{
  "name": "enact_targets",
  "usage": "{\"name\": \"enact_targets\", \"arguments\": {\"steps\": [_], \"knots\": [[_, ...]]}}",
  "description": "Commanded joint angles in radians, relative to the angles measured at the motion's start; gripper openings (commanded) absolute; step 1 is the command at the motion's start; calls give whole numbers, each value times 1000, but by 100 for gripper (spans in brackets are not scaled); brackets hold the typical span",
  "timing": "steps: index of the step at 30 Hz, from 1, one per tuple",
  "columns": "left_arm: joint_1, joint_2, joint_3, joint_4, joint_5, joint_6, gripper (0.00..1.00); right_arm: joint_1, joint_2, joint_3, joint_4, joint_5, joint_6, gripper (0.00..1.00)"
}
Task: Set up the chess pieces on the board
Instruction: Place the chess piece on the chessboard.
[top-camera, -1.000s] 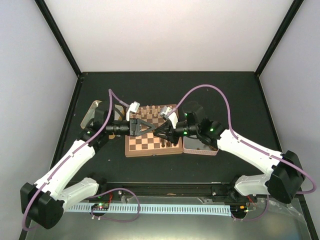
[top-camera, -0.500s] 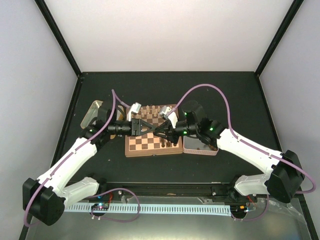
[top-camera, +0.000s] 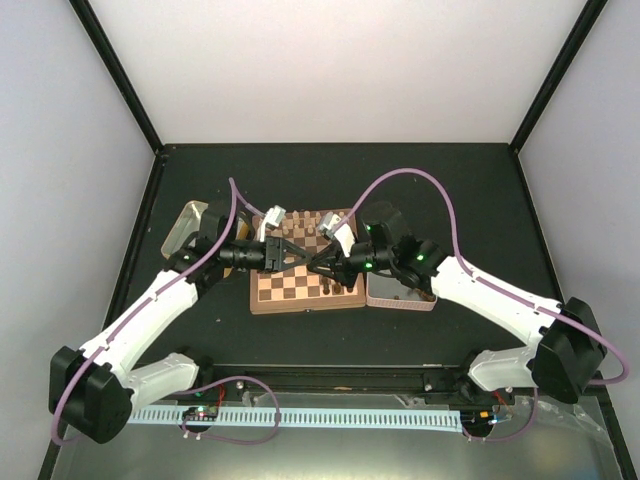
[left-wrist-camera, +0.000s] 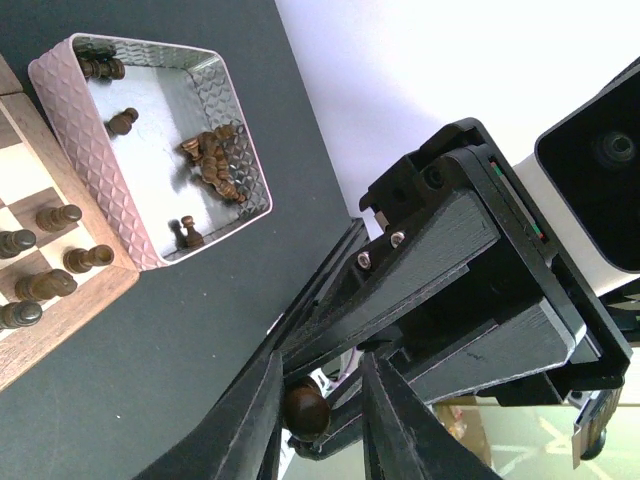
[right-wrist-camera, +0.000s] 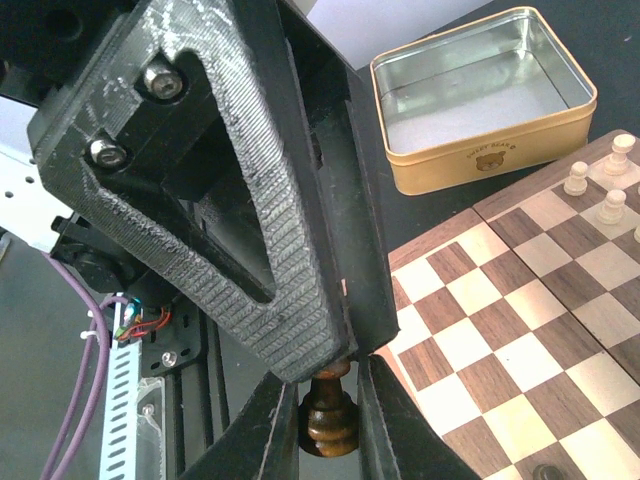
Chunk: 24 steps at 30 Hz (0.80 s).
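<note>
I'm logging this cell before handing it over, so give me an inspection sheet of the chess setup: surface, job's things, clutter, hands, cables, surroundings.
Surface: flat black table.
Job's things: board mid-table; several dark pieces are on it, more lie in the pink tin; pale pieces are on the side nearest the gold tin.
Clutter: gold tin, empty, beside the board.
Hands: right hand shut on a dark piece; left hand open around its head, a gap showing on one side.
Cables: purple cables arc up from both arms.
Surroundings: pale walls, black posts.
</note>
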Motion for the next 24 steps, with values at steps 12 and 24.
{"name": "enact_targets", "arguments": {"steps": [12,24], "knots": [[-7,26,-12,80,90,-66,6,8,-4,25,92,111,32,14],[-7,5,9,-141,-297,162,5,-3,-153,-87,44,272,167,67]]}}
